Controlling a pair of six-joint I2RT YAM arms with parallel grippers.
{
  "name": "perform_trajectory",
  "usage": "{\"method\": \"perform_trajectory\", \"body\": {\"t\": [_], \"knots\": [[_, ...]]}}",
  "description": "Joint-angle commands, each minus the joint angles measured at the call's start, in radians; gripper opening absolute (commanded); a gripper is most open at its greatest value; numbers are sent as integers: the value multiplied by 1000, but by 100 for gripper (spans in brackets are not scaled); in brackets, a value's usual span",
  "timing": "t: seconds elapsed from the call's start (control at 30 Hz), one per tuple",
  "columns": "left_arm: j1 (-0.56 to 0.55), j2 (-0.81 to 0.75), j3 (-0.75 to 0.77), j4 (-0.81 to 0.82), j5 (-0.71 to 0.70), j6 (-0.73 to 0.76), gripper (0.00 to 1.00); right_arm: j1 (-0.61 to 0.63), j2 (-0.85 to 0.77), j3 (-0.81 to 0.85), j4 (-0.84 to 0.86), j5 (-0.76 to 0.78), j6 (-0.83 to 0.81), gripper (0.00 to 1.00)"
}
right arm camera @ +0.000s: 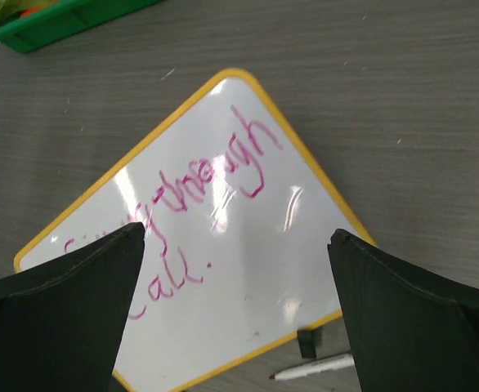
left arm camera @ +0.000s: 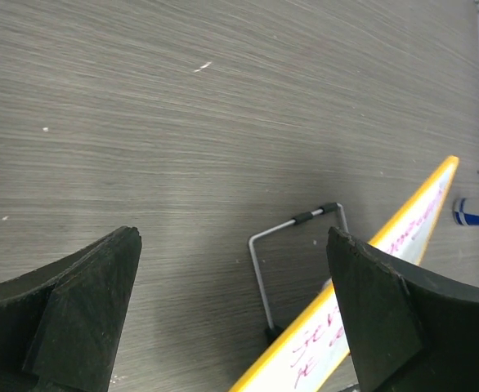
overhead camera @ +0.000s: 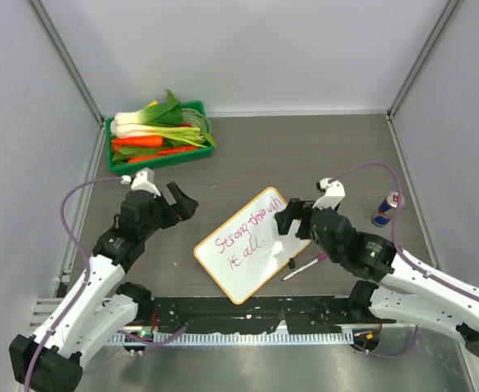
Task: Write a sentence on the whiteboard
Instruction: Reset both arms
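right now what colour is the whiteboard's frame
The whiteboard frame is orange-yellow; clearest in the right wrist view.

A grey wood-grain desk [overhead camera: 305,155] is carrying everything. At about 10 o'clock in the overhead view, near the far left corner, a green plastic tray [overhead camera: 109,143] is sitting, and it is holding vegetables: leafy greens [overhead camera: 162,113] are lying along its far side, white-stalked spring onions [overhead camera: 133,124] are stretching beside them, and orange carrots [overhead camera: 137,140] are lying nearer. At 3 o'clock, close to the right wall, a blue, silver and red drink can [overhead camera: 386,210] is standing alone. Toward 5 o'clock a white marker [overhead camera: 305,267] with a pink tip is lying flat on the desk, well apart from the can.
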Motion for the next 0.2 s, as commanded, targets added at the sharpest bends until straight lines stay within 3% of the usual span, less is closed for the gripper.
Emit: {"method": "perform_trajectory", "body": {"t": [0.0, 0.17], "knots": [[3, -37, -44, 54, -141, -4, 100, -208, 62, 57, 193, -148, -171, 99], [3, -70, -113, 168, -192, 25, 100, -717, 172, 49, 323, -562, -162, 99]]}}
